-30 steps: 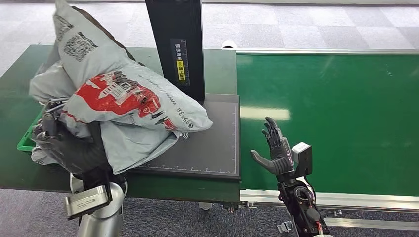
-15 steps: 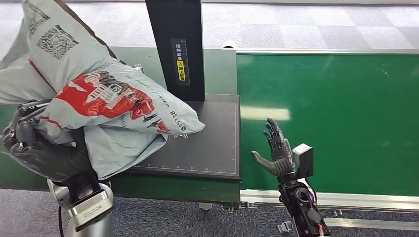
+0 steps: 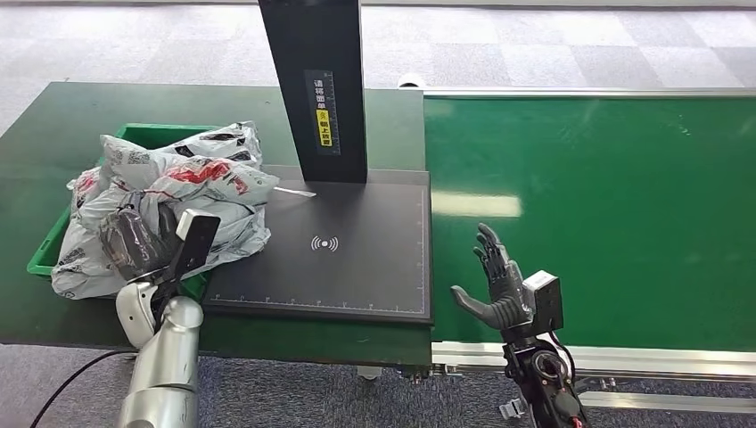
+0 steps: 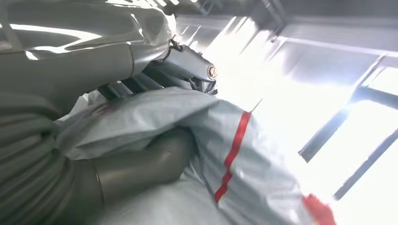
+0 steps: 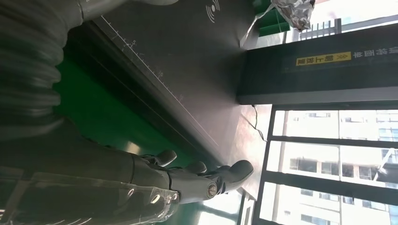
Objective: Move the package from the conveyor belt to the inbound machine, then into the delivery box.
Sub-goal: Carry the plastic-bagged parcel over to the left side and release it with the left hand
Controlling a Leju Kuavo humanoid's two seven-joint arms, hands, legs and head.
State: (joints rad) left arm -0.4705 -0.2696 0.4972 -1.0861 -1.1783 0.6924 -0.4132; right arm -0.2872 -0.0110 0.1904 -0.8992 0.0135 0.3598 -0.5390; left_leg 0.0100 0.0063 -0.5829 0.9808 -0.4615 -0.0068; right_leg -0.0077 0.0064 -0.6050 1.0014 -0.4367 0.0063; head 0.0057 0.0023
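Note:
The package (image 3: pixel 192 183), a grey plastic mailer with red print, lies crumpled on a heap of grey bags in the green delivery box (image 3: pixel 46 254) at the left of the table. My left hand (image 3: pixel 134 241) is still moving fast at the near side of the heap. In the left wrist view its thumb (image 4: pixel 141 168) and fingers (image 4: pixel 187 61) pinch a fold of the package (image 4: pixel 263 183). My right hand (image 3: pixel 495 283) hovers open, fingers spread, over the near edge of the green conveyor belt (image 3: pixel 606 196), with nothing in it (image 5: pixel 187 180).
The inbound machine's black scan pad (image 3: pixel 348 259) lies bare between box and belt, with its black column (image 3: pixel 312 80) rising at the back. One bag edge overlaps the pad's left side. The dark green table (image 3: pixel 53 116) carries box and pad.
My left arm has swung the package down from high above the table's left side into the green box. The right hand has stayed almost still.

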